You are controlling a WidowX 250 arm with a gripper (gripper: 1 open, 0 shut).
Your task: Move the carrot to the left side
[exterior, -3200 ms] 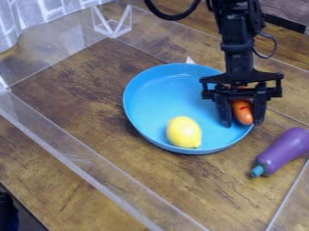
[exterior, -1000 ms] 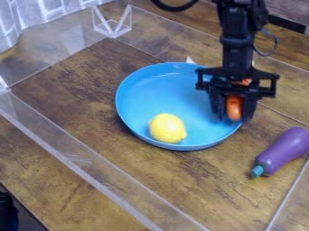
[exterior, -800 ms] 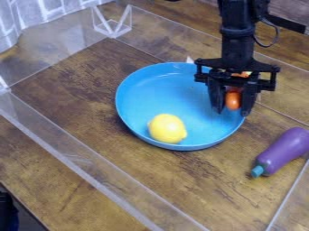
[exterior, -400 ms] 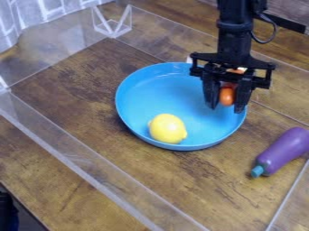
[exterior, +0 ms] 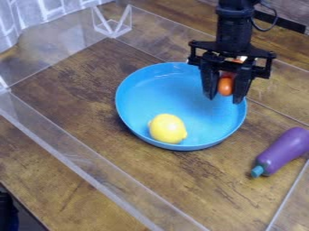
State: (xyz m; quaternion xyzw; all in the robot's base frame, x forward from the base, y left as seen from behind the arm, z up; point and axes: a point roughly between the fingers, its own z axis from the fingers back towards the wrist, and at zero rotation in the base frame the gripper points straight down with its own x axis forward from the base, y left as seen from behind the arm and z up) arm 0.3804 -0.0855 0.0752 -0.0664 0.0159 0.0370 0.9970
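Note:
The small orange carrot [exterior: 226, 86] hangs in the air above the right part of the blue bowl [exterior: 139, 97], pinched between the black fingers of my gripper [exterior: 227, 87]. The gripper points straight down from the arm at the top of the camera view and is shut on the carrot, which is lifted free of the bowl. Only a short orange piece of the carrot shows between the fingers; its stem is hidden.
A yellow lemon [exterior: 168, 129] lies in the bowl's front left. A purple eggplant [exterior: 281, 150] rests on the wooden table to the right. Clear plastic walls [exterior: 60, 41] run along the left and front, with a clear stand [exterior: 115, 19] at the back left.
The gripper has risen with the carrot, lifting it out of the bowl and shifting slightly back and left. The bowl, lemon and eggplant stay still over the last second.

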